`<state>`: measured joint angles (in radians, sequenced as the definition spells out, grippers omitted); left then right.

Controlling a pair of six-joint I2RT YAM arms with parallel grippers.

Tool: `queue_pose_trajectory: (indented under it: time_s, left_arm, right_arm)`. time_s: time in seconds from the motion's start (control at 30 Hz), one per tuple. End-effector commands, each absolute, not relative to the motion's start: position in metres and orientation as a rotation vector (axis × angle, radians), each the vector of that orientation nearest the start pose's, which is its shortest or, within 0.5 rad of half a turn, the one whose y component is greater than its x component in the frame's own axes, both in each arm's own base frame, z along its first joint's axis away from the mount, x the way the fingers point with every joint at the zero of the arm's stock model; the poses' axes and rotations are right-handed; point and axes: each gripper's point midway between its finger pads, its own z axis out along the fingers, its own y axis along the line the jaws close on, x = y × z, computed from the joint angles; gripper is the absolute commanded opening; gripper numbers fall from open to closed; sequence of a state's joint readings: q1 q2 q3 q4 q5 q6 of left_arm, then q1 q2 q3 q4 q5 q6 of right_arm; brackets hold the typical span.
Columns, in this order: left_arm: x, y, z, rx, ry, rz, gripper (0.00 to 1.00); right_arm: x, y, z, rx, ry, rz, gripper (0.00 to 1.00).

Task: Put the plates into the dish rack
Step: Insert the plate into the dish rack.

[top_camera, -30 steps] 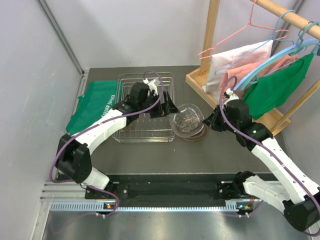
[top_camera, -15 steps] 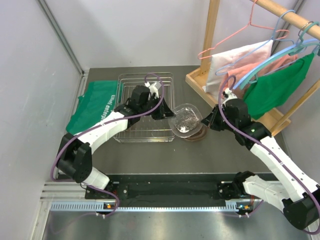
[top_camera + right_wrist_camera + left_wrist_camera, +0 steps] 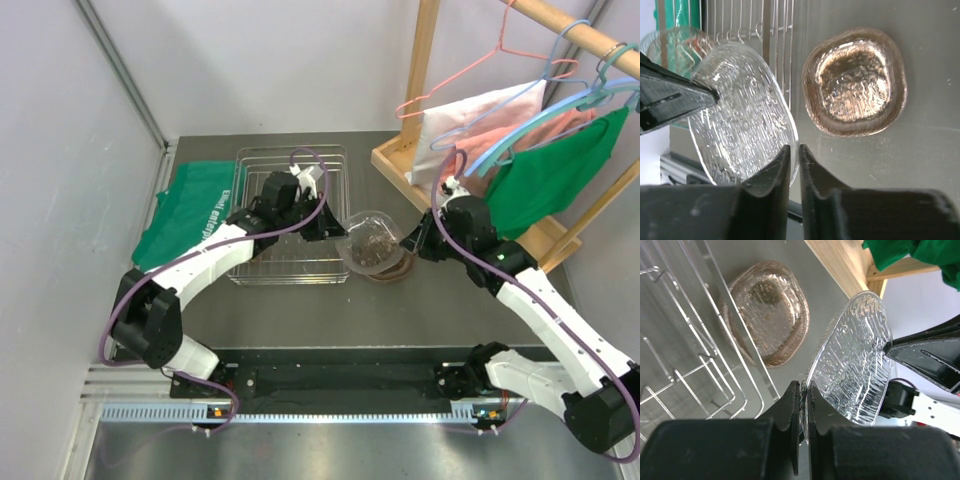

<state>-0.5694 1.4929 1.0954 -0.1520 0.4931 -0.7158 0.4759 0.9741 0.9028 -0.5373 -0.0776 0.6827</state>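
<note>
I saw both arms meeting over the table (image 3: 420, 310), just to the right of the dish rack (image 3: 290, 262), with one clear plate (image 3: 372, 235) held in the air between them. In the left wrist view the left gripper (image 3: 803, 387) was closed on the lower rim of this clear plate (image 3: 852, 365), its two fingers pressed together with only the thin glass between them. The plate stood tilted, nearly on its edge, and the tips of the other arm touched its rim on the far side.

In the right wrist view the right gripper (image 3: 794, 149) also had its fingers almost together, and the rim of the clear plate (image 3: 740, 120) sat in the narrow slit between them, so it gripped the glass as far as I could see.

Below the lifted plate a brown plate (image 3: 855, 82) lay flat on the table, beside the rack's right rim wire (image 3: 741, 327) but outside it. In the right wrist view another glass plate (image 3: 670, 45) showed behind the clear one, near the rack's tines; I could not tell if it stood inside the rack. A green cloth (image 3: 190, 210) lay left of the rack.
</note>
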Motion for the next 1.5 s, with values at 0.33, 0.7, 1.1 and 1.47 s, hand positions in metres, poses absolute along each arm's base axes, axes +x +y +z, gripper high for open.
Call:
queue_pose_trajectory:
  time_s: [0.33, 0.7, 1.1, 1.47]
  left_arm:
    - [0.313, -0.266, 0.247, 0.195, 2.255, -0.794, 0.00]
    - [0.336, -0.224, 0.275, 0.146, 2.220, -0.488, 0.00]
    - [0.349, -0.197, 0.289, 0.108, 2.234, -0.301, 0.00]
    - [0.358, -0.181, 0.293, 0.109, 2.222, -0.170, 0.00]
  right_arm:
    - [0.254, 0.177, 0.218, 0.192, 2.206, 0.745, 0.54]
    - [0.258, 0.156, 0.210, 0.247, 2.204, 0.610, 0.87]
    - [0.253, 0.143, 0.188, 0.261, 2.269, 0.503, 0.93]
    - [0.248, 0.150, 0.177, 0.242, 2.303, 0.542, 0.94]
